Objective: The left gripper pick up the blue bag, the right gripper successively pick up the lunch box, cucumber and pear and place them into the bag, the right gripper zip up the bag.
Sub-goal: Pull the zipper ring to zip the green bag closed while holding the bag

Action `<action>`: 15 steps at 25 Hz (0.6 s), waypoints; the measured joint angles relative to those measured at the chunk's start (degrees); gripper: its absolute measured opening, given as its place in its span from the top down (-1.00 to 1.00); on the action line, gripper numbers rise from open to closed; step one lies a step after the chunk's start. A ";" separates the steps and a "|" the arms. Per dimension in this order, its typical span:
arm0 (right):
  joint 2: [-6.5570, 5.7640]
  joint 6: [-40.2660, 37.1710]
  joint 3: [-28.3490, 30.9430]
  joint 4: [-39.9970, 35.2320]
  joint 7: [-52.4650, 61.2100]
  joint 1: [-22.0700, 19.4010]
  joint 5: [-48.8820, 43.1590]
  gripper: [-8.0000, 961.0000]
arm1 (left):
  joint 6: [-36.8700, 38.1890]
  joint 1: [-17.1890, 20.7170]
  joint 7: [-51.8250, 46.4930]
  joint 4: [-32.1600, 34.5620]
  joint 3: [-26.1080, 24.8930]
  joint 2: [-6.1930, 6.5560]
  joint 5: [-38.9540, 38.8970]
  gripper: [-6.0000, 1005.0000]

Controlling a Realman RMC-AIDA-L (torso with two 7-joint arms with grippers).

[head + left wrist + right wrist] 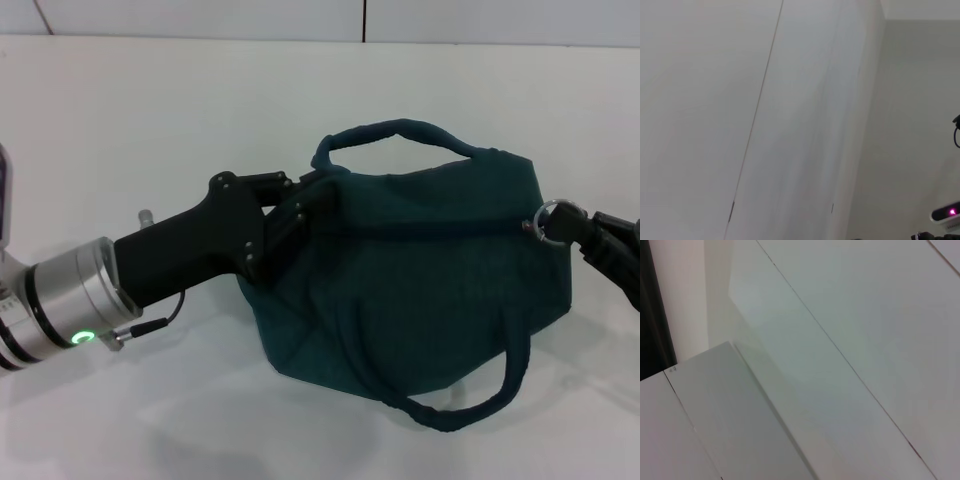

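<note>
White worktop (150, 120) fills our head view, and on it the blue bag (420, 270) sits zipped, one handle at 12 o'clock, the other at 6. Our left gripper (300, 205) comes from 9 o'clock, fingers closing on the bag's end. Our right gripper (585, 232), at 3 o'clock, has its fingers pinched on the ring zipper pull (553, 220).

A plain white table (200, 110) filled the scene under soft, even light, meeting pale wall panels (200, 18) split by a dark vertical seam along its far edge. Both wrist views showed mostly white panelled surfaces (850, 315) crossed by thin joints.
</note>
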 joint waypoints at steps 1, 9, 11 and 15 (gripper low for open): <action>0.04 -0.02 0.00 0.00 -0.01 0.00 0.00 0.95 | -0.02 0.00 0.00 0.21 0.00 0.07 0.00 0.53; 0.77 0.46 0.43 -0.12 -0.03 1.21 0.51 0.95 | -0.14 0.19 0.01 4.11 -0.05 1.57 -0.01 0.78; 0.82 2.04 1.41 0.04 -0.03 0.83 0.58 0.95 | -0.44 0.17 0.03 4.20 -0.06 1.99 -0.01 0.82; 0.82 3.80 4.43 0.64 -0.03 -0.87 0.56 0.95 | -1.93 0.08 0.03 4.23 -0.06 2.22 -0.01 0.84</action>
